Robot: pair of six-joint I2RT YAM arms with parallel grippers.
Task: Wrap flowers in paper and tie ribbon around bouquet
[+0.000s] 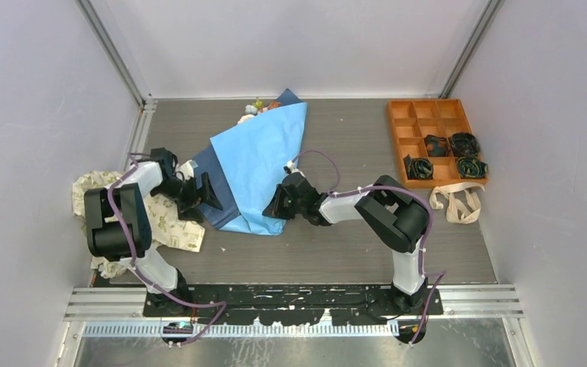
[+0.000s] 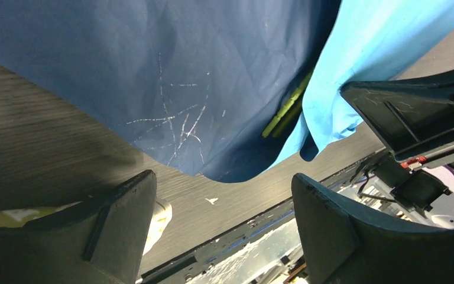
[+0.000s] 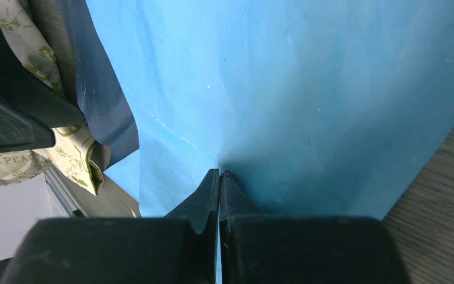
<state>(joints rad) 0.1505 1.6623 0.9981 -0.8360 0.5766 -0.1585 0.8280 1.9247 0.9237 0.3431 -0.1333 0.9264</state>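
Observation:
The paper (image 1: 264, 160) lies folded over the flowers, light blue face up, with a darker blue flap (image 1: 215, 182) spread on its left. Blooms (image 1: 251, 113) poke out at the far end. In the left wrist view green stalks (image 2: 284, 112) show between the dark fold (image 2: 171, 89) and the light fold (image 2: 354, 77). My left gripper (image 1: 199, 191) stands open just left of the dark flap, with nothing between its fingers (image 2: 124, 225). My right gripper (image 1: 279, 203) is shut on the paper's near edge (image 3: 307, 106), its tips (image 3: 220, 173) pinching the sheet. The beige ribbon (image 1: 458, 203) lies at the right.
An orange compartment tray (image 1: 399, 122) at the back right holds small dark coils (image 1: 449, 153). A cream cloth with green print (image 1: 164, 225) lies under and beside the left arm. Side walls close in the table on the left and right.

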